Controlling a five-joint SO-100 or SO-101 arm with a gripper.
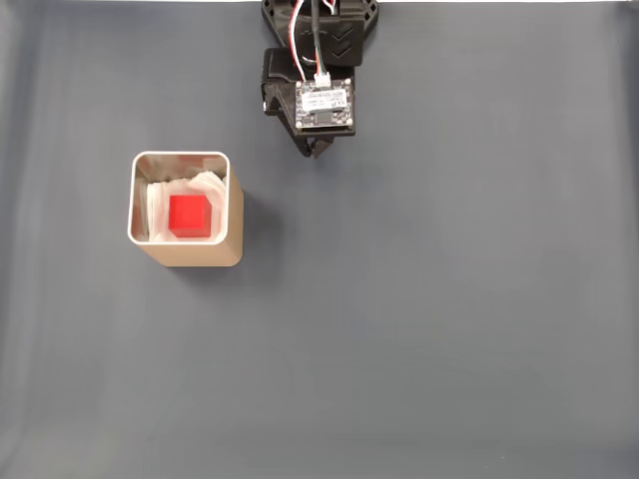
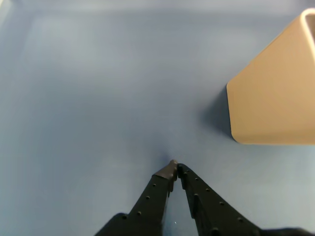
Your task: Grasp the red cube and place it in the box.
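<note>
Black gripper (image 2: 175, 166) fingers reach up from the bottom edge of the wrist view, their tips pressed together with nothing between them. Beneath them spreads the grey-blue table (image 1: 429, 339), bare around the box. That box (image 1: 186, 253), tan with a thin silvery rim and white lining, stands upright on the table; in the wrist view its tan wall (image 2: 275, 93) shows up and to the right of the fingertips, well apart from them. In the fixed view the arm (image 1: 319, 60) sits up and right of the box, also well apart. Inside the box, on the white lining, lies the red cube (image 1: 189, 215).
</note>
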